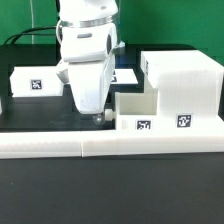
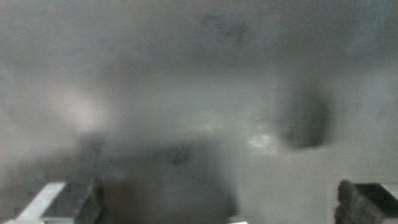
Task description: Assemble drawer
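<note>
drawer tray (image 1: 138,112) near low gripper (image 1: 97,116); fingers (image 2: 54,205) spread wide, empty

Hand (image 1: 97,117) beside tagged tray (image 1: 128,123) (housing (image 1: 183,85) adj.)

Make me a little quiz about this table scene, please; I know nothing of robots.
1. True or false: the hand grips a tray.
2. Which white part stands tallest on the table? A) the small tray at the exterior view's left B) the boxy housing C) the border rail
3. Fill in: in the wrist view, the two fingers stand ___, with nothing between them.
Key: 1 false; 2 B; 3 apart.
</note>
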Action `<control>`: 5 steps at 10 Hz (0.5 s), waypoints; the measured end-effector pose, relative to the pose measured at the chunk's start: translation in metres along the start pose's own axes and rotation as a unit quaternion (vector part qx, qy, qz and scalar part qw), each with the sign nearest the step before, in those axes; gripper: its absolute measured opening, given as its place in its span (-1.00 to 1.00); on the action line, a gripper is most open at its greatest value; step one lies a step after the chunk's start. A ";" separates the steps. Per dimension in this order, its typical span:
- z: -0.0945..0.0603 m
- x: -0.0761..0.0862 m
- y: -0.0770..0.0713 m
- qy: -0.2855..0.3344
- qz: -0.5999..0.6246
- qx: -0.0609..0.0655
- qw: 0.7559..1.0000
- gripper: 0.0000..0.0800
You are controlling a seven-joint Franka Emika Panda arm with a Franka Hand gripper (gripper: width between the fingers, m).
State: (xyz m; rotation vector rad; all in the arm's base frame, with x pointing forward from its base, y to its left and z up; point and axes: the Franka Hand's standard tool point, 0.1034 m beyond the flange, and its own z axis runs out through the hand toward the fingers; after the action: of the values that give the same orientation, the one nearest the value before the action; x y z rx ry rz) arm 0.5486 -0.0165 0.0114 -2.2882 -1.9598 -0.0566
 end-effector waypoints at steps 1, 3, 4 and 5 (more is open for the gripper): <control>0.000 0.000 0.000 -0.005 -0.012 0.000 1.000 0.62; 0.002 0.001 -0.001 -0.013 0.000 0.000 1.000 0.62; 0.004 0.002 -0.001 -0.013 0.018 -0.001 1.000 0.62; 0.005 0.003 -0.001 -0.012 0.033 -0.004 0.999 0.62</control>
State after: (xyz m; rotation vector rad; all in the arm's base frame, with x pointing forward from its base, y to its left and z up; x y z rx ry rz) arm 0.5483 -0.0131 0.0067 -2.3675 -1.8975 -0.0308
